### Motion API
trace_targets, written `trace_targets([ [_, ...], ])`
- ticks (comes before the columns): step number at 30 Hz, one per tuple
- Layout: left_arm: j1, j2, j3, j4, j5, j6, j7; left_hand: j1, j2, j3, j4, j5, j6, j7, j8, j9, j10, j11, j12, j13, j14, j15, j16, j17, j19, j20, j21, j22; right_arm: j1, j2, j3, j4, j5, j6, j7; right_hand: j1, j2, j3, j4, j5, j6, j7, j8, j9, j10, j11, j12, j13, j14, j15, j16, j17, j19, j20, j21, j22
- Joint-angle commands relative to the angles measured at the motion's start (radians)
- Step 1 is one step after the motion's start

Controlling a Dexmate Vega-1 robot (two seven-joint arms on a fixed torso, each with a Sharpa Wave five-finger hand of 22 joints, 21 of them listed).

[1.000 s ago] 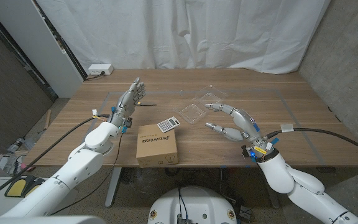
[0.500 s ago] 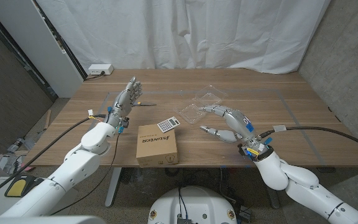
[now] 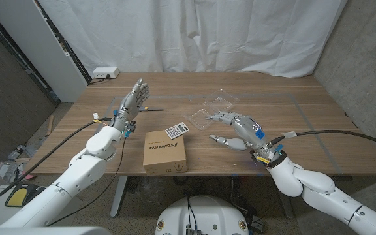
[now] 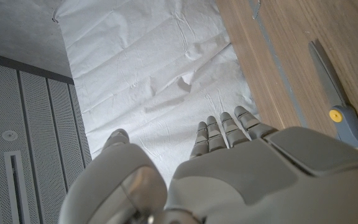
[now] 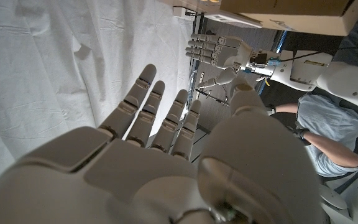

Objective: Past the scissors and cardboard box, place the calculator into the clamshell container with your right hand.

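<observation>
Clear plastic clamshell container (image 3: 211, 109), wooden table (image 3: 305, 117)

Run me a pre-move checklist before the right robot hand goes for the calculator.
1. Right robot hand holds nothing, fingers apart: ok.
2. Calculator lies uncovered on top of the cardboard box: ok.
3. Clamshell container lid open: looks ok, though the clear plastic is hard to read.
4. Left robot hand raised away from the calculator, near the scissors: ok.
5. Path from the right robot hand to the calculator free of things: ok.
6. Calculator clear of the box's edge for a grasp: cannot tell.
</observation>
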Motion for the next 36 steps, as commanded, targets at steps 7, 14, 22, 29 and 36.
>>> trace_targets([
  [7,-0.014,0.006,-0.004,0.008,-0.015,-0.001,-0.020,0.014,0.001,-0.007,0.000,0.006,0.009,-0.002,-0.002,0.003,0.008,-0.007,-0.006,0.005,0.009,-0.003,-0.002,0.004,0.007,-0.010,-0.005,0.004,0.073,-0.050,-0.102,0.015,-0.053,-0.100,-0.026,0.029,0.011,0.008,0.007,0.008,0.004,0.033,-0.011,0.004,0.025,0.031,-0.004,0.003,0.019,-0.169,-0.004,0.001,0.021,-0.159,-0.009,0.002],
  [14,-0.004,0.002,-0.014,0.014,-0.027,-0.015,-0.022,0.015,0.002,-0.008,0.001,0.006,0.010,-0.003,-0.002,0.003,0.009,-0.004,-0.007,0.005,0.009,-0.003,-0.003,0.004,0.008,-0.009,-0.008,0.004,0.105,-0.053,-0.148,0.031,-0.081,-0.119,-0.039,0.049,0.019,0.014,0.002,0.011,-0.004,0.030,-0.016,0.005,0.027,0.026,-0.007,0.004,0.023,-0.171,-0.005,0.001,0.025,-0.161,-0.012,0.002],
  [22,0.004,0.005,-0.013,0.016,-0.037,-0.006,-0.027,0.015,0.002,-0.010,0.001,0.006,0.011,-0.002,-0.003,0.003,0.009,-0.006,-0.008,0.006,0.009,-0.002,-0.003,0.004,0.009,-0.009,-0.012,0.004,0.132,-0.059,-0.184,0.034,-0.088,-0.129,-0.032,0.060,0.021,0.014,0.002,0.011,-0.006,0.019,-0.018,0.006,0.022,0.008,-0.015,0.004,0.023,-0.168,-0.008,0.001,0.025,-0.160,-0.017,0.003],
  [29,0.021,0.010,-0.021,0.012,-0.032,-0.022,-0.026,0.016,0.003,-0.011,0.001,0.006,0.009,-0.002,-0.004,0.003,0.008,-0.006,-0.009,0.006,0.008,-0.002,-0.004,0.004,0.010,-0.010,-0.015,0.005,0.163,-0.059,-0.211,0.049,-0.098,-0.127,-0.026,0.059,0.025,0.013,0.007,0.011,0.011,0.005,-0.013,0.006,0.025,0.002,-0.017,0.004,0.025,-0.167,-0.008,0.002,0.025,-0.159,-0.020,0.004],
  [36,0.034,0.019,-0.025,0.003,-0.040,-0.010,-0.027,0.016,0.004,-0.013,0.001,0.006,0.010,-0.002,-0.005,0.003,0.006,-0.005,-0.011,0.006,0.007,-0.001,-0.005,0.005,0.011,-0.009,-0.019,0.005,0.193,-0.053,-0.235,0.069,-0.091,-0.118,-0.007,0.066,0.032,0.014,0.008,0.011,0.020,0.000,-0.010,0.006,0.031,-0.001,-0.017,0.004,0.029,-0.169,-0.008,0.002,0.029,-0.159,-0.021,0.005],
])
